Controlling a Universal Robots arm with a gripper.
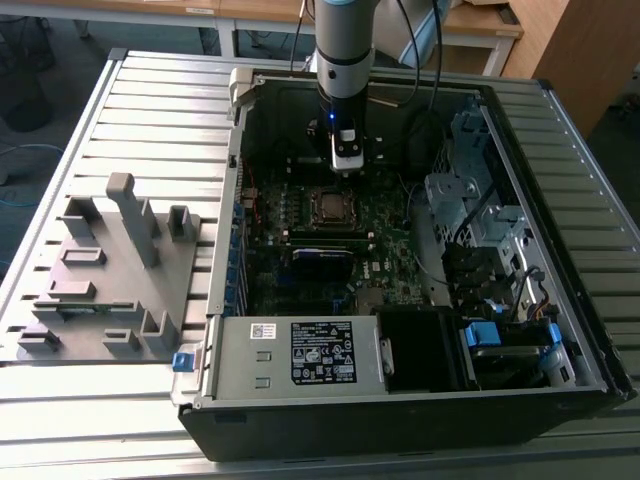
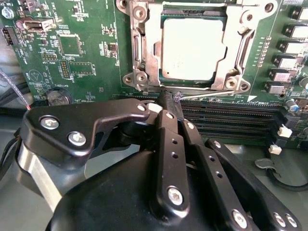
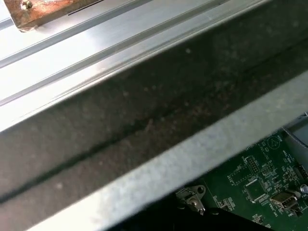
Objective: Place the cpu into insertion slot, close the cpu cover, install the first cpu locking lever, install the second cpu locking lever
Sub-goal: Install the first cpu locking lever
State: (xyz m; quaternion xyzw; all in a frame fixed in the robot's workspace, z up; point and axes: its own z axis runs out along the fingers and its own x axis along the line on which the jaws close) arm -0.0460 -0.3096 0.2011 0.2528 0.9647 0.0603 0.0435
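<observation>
Jaws pressed together, tips just off the edge of the slot (image 1: pixel 330 206), beside a thin lever (image 2: pixel 211 93) and the memory slots (image 2: pixel 231 118). The cpu (image 2: pixel 192 48) lies in the slot, with the cover (image 2: pixel 238 45) flat over its edges. Around the slot is a green board (image 2: pixel 72 53), inside an open case (image 1: pixel 590 300)

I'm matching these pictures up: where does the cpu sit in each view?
Exterior view: cpu mid-case, on the green motherboard, near the pincer.
Second wrist view: cpu inside the cpu cover, beyond the pincer.
First wrist view: motherboard corner past the case wall.
Shared landmark: the green motherboard.
</observation>
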